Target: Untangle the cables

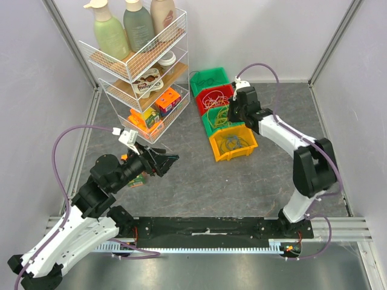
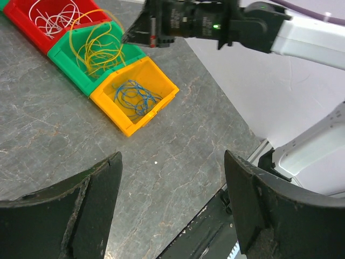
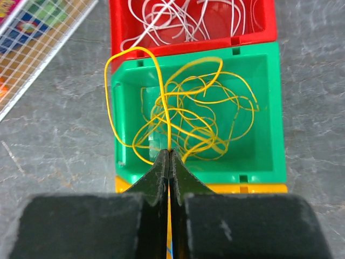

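The cables lie sorted in a row of small bins. A yellow cable point(image 3: 199, 124) coils in the green bin point(image 3: 269, 108), and one loop of it arches out over the bin's left wall. My right gripper point(image 3: 170, 152) is shut on a strand of that yellow cable just above the bin's near wall; from above it hangs over that green bin point(image 1: 211, 124). White cables point(image 3: 183, 21) fill the red bin point(image 3: 121, 27) behind. Blue cables point(image 2: 137, 97) lie in the yellow bin point(image 2: 161, 105). My left gripper point(image 2: 172, 156) is open and empty, hovering over bare table left of the bins.
A wire rack point(image 1: 139, 66) with bottles and boxes stands at the back left, close to the bins. Another green bin point(image 1: 208, 78) sits at the far end of the row. A small box point(image 1: 136, 180) lies by the left arm. Walls enclose the table on three sides.
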Robot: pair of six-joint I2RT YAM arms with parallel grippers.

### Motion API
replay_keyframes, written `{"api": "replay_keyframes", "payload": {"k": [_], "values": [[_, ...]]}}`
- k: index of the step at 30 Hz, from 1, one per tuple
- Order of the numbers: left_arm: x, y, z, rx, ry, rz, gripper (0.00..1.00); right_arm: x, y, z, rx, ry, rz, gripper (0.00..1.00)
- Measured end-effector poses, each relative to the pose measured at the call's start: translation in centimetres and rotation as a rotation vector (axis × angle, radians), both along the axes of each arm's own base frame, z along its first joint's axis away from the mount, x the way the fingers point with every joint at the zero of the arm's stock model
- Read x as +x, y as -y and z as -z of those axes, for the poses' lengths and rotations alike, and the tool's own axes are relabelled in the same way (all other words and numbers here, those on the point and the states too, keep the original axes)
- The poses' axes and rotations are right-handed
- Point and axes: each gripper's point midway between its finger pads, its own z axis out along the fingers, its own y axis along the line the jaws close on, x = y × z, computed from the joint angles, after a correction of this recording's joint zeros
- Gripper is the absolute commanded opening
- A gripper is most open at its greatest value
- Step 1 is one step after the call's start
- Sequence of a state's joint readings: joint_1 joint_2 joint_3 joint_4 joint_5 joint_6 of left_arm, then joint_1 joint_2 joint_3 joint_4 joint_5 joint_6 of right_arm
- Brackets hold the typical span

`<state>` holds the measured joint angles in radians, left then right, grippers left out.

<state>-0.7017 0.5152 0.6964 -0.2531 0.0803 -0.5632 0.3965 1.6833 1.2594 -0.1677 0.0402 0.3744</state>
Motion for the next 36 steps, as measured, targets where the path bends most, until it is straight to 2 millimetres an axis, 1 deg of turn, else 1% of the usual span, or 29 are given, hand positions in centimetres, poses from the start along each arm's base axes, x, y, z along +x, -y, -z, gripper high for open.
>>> {"api": "replay_keyframes", "payload": {"k": [1,3,8,10,13,18,22,29,33,35,36], "values": [[-0.1,-0.1,0.0,-0.001,0.001,0.0,0.82,0.5,-0.2,1.1,0.0,-0.032,0.007,0.0],[-0.1,-0.1,0.0,-0.001,0.001,0.0,0.82,1.2,-0.6,2.7,0.0,-0.07,0.019,0.0],[-0.2,-0.2,0.1,0.003,-0.004,0.0,0.82,3.0,-1.2,6.0,-0.011,-0.135,0.043,0.0],[-0.2,-0.2,0.3,0.007,-0.009,0.0,0.82,3.4,-1.2,7.1,-0.026,-0.155,0.054,0.0],[-0.2,-0.2,0.6,0.015,-0.019,0.0,0.82,3.9,-0.5,8.5,-0.075,-0.182,0.075,0.0],[-0.3,-0.2,1.0,0.025,-0.03,0.0,0.82,5.5,1.2,9.0,-0.187,-0.164,0.1,0.0],[-0.3,-0.2,1.4,0.032,-0.038,0.0,0.82,5.7,2.5,9.1,-0.279,-0.162,0.102,0.0],[-0.2,-0.1,1.9,0.043,-0.053,0.004,0.82,4.9,3.0,9.6,-0.365,-0.185,0.016,0.0],[-0.1,0.1,2.1,0.048,-0.059,0.008,0.82,4.6,3.2,9.6,-0.451,-0.176,-0.043,0.01],[-0.1,0.1,2.2,0.05,-0.061,0.009,0.82,4.6,3.4,9.6,-0.493,-0.169,-0.061,0.06],[-0.1,0.1,2.2,0.051,-0.063,0.009,0.82,4.6,3.4,9.6,-0.507,-0.168,-0.069,0.15]]}}
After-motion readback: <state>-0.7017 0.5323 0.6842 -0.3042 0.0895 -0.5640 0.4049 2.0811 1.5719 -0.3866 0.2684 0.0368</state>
